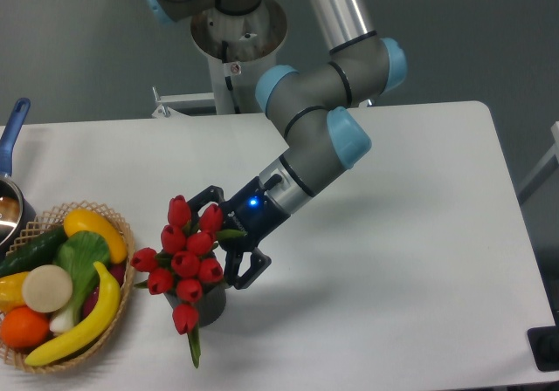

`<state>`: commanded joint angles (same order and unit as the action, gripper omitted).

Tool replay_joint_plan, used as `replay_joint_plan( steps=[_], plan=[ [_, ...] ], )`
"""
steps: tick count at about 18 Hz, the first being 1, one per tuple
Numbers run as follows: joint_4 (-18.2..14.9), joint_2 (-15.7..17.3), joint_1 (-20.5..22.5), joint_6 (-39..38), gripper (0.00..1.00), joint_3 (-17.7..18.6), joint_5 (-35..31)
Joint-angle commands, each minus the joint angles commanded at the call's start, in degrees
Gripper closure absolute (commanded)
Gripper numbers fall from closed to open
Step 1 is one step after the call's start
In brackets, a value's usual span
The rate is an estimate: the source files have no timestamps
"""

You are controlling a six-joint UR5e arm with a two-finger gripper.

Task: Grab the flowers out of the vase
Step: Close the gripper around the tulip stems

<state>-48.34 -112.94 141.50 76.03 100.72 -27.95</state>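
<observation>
The flowers (185,262) stand in the vase (206,302), red buds fanned wider than its mouth, one bud and a leaf drooping down the front at six o'clock. The vase sits on the white surface (393,260), low and left of centre, mostly hidden under the blooms.

My pincer (225,238) is at the bunch's three o'clock side, spread wide and gripping nothing. One finger reaches behind the top buds near one o'clock, the other hangs by the vase rim at four o'clock. From this angle I cannot tell whether either finger touches a bud.

The step in hand, as I judge it, is getting both fingers around the bunch before closing. I want the tied stems or the tight core between the fingers, not just the outer buds, which would likely slip or bend. The lower finger should stay off the vase rim, or the vase could tip or lift along with the flowers. Then a straight pull up.

Out at nine o'clock a wicker basket (113,336) holds a banana (87,321), an orange (24,325) and greens, just beside the bunch but away from my approach. A blue-handled pot (10,195) sits at the far left edge. Nothing blocks my side.
</observation>
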Motion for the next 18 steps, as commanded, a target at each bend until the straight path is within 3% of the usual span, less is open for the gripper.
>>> replay_joint_plan(
  steps=[11,14,18],
  plan=[
    [0.0,-1.1,-1.0,-0.1,0.00,-0.9,0.0],
    [0.0,-1.0,-1.0,-0.2,0.34,-0.5,0.3],
    [0.0,-0.6,-0.9,-0.2,0.50,-0.8,0.5]
  ],
)
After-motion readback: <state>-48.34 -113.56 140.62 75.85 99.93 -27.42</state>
